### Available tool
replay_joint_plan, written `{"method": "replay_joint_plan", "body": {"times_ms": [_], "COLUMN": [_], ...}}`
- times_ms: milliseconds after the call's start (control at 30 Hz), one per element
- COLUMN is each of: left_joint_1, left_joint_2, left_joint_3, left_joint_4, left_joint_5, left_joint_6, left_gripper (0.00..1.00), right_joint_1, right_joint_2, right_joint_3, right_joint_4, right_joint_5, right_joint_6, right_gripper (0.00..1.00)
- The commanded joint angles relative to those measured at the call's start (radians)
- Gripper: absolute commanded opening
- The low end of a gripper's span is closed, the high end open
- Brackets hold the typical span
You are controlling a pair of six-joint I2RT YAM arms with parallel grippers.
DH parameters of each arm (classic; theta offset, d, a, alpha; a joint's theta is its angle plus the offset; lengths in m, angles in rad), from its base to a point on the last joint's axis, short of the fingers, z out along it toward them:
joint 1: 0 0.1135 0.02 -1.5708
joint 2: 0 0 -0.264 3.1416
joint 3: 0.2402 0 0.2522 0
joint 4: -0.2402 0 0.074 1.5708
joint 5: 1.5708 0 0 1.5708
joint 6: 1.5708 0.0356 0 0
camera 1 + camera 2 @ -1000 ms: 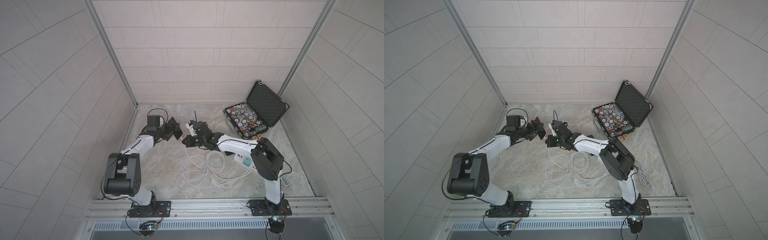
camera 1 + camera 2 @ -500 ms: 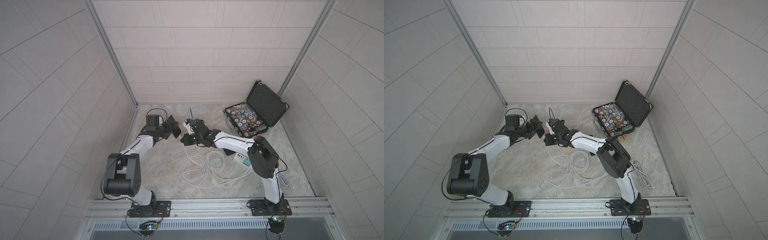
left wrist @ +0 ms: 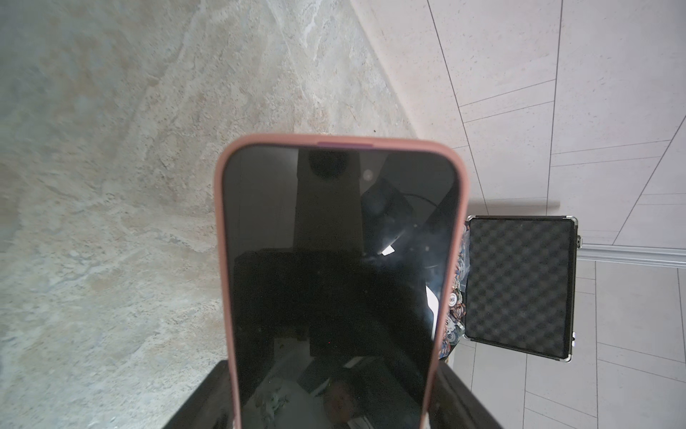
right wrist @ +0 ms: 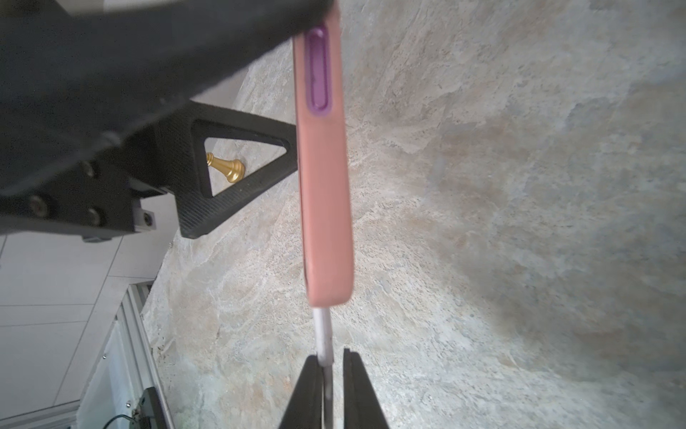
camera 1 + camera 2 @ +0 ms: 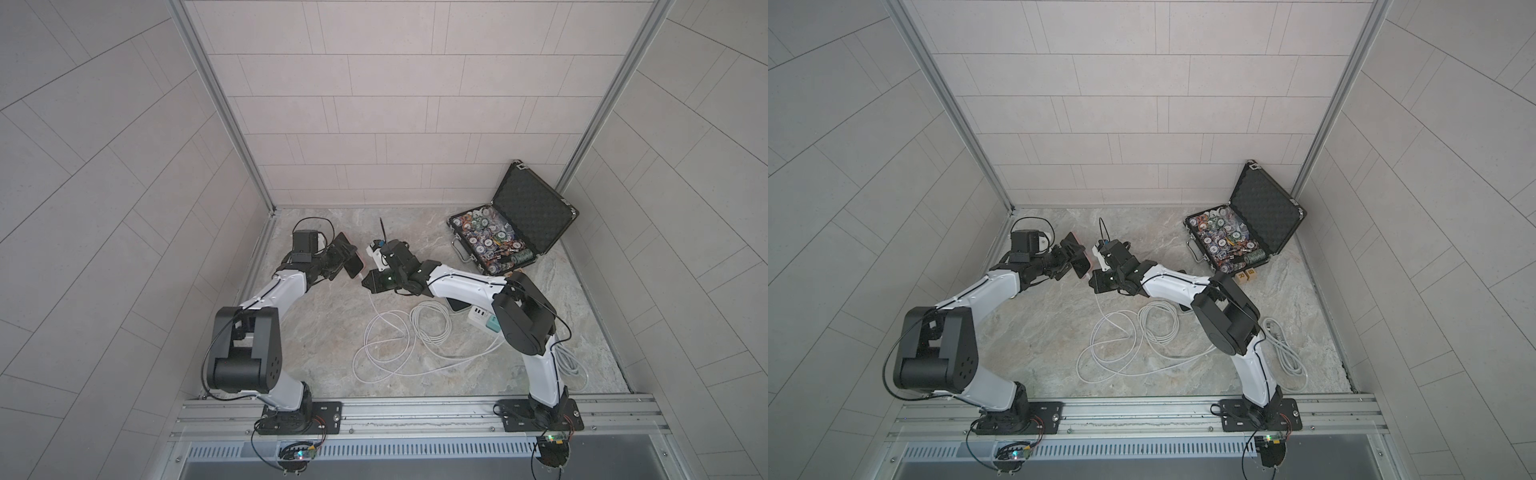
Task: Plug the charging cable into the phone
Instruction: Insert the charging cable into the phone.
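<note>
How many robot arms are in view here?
2. The left arm, from the near-left base, has the phone in the left hand; the right arm, from the near-right base, has the right hand around the plug of the charging cable. None seems hidden.

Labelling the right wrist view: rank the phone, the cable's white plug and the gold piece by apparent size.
1. The phone.
2. The white plug and the gold piece look about alike; the plug is partly hidden, so unranked.

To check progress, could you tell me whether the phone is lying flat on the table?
No, the left gripper holds the phone above the table.
</note>
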Motion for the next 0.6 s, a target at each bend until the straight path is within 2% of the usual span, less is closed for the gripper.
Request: {"method": "replay_joint_plan", "body": {"times_ms": [0,133,333,567], "left_joint_1": [0.0,0.006,0.025,0.028], "left_joint_2": [-0.03,-0.032,-0.023,-0.025], "left_joint_3": [0.024,0.026,0.039,0.058], "left_joint_4": [-0.069,-0.068,-0.074,-0.082], "left_joint_5": [0.081,0.066,0.058,0.027], "left_joint_6": [0.054,0.073,0.092,0.165], "left_gripper": [0.22,0.22,0.22,0.23], "right_joint_1": [-0.023,-0.023,-0.023,-0.023], "right_joint_2": [-0.049,-0.083,-0.16,-0.258], "right_joint_3": [-0.026,-0.057,-0.145,-0.301], "right_joint_4": [0.095,0.104,0.125,0.197], "right_joint_5": [0.043,0.036,0.0,-0.037], "right_joint_6": [-0.003,0.01,0.016,0.018], "right_gripper": [0.22,0.34,0.47,0.58]}}
